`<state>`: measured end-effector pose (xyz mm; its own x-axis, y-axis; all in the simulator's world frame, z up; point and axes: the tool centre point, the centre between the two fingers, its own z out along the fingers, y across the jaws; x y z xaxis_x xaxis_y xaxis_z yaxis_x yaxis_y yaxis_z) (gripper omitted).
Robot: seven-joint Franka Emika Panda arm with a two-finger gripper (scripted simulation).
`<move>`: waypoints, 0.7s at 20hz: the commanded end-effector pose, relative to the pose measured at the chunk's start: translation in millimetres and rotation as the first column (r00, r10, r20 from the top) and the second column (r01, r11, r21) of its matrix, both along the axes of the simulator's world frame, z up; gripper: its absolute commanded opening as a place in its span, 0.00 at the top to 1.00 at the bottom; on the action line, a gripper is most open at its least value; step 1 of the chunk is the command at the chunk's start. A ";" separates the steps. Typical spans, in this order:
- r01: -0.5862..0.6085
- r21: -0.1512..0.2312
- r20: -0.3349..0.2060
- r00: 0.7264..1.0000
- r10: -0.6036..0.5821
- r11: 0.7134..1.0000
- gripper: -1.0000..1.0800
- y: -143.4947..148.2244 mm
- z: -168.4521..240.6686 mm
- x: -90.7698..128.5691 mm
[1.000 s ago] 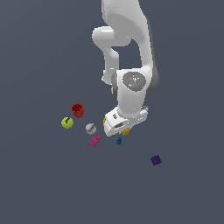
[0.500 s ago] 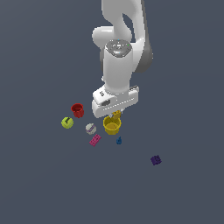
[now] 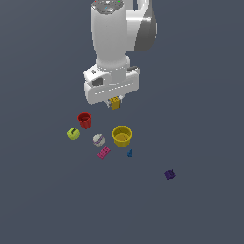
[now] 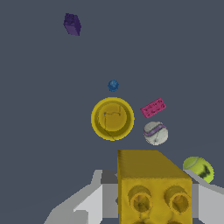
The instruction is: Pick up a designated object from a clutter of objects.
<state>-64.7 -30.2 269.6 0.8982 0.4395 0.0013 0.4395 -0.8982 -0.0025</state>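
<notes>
In the exterior view the tool (image 3: 115, 101) is clamped on the yellow block (image 3: 115, 103), held above the yellow cup (image 3: 122, 136) and red cup (image 3: 84, 119), while the wrist view shows the studded block (image 4: 153, 186) between its fingers, above the table (image 4: 39, 109).

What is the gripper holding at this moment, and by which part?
The gripper holds the yellow studded block by its opposite side faces between the fingers, lifted clear above the clutter.

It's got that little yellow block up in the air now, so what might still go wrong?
The studded yellow block is small and pinched in the gripper, so it may slip out. If it drops, it would probably land near the yellow cup and red cup below and scatter them.
</notes>
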 end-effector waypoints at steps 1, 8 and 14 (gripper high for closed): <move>0.000 0.001 0.000 1.000 0.000 1.000 1.00 -12.6 20.3 -12.8; 0.000 0.000 0.000 1.000 0.000 1.000 1.00 -43.2 68.3 -41.0; 0.000 -0.001 0.000 1.000 0.000 1.000 1.00 -61.2 96.0 -56.0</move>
<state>-117.1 -87.4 359.4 0.8986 0.4388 0.0018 0.4388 -0.8986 -0.0015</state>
